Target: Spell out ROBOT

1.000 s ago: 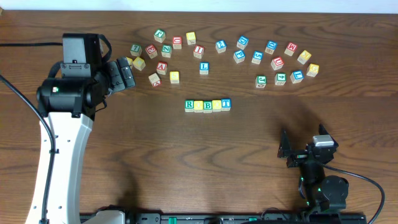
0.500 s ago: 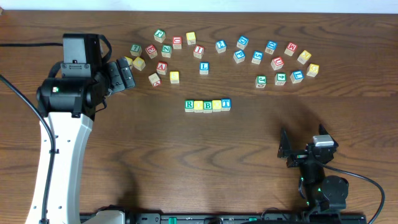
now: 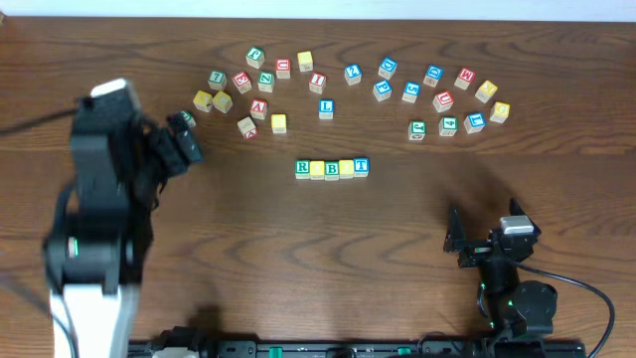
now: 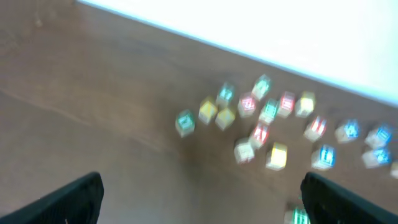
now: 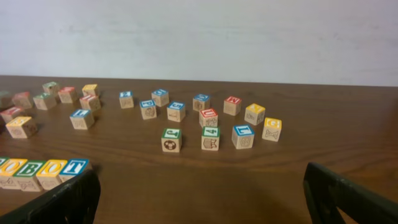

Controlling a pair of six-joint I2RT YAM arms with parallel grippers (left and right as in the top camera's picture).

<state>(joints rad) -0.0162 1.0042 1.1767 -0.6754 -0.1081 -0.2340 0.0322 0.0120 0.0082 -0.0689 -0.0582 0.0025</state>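
Observation:
A row of five letter blocks lies in the middle of the table, reading R, O, B, O, T; its right end shows in the right wrist view. My left gripper is open and empty, left of the row and below the left cluster of loose blocks; in the blurred left wrist view those blocks lie ahead. My right gripper is open and empty near the front right, its jaws wide apart over bare wood.
A second cluster of loose blocks lies at the back right, also in the right wrist view. A white wall stands behind the table. Cables run at the left and front right edges.
The left arm has pulled back toward the front left, away from the left cluster of blocks. The block row and the right arm have not moved.

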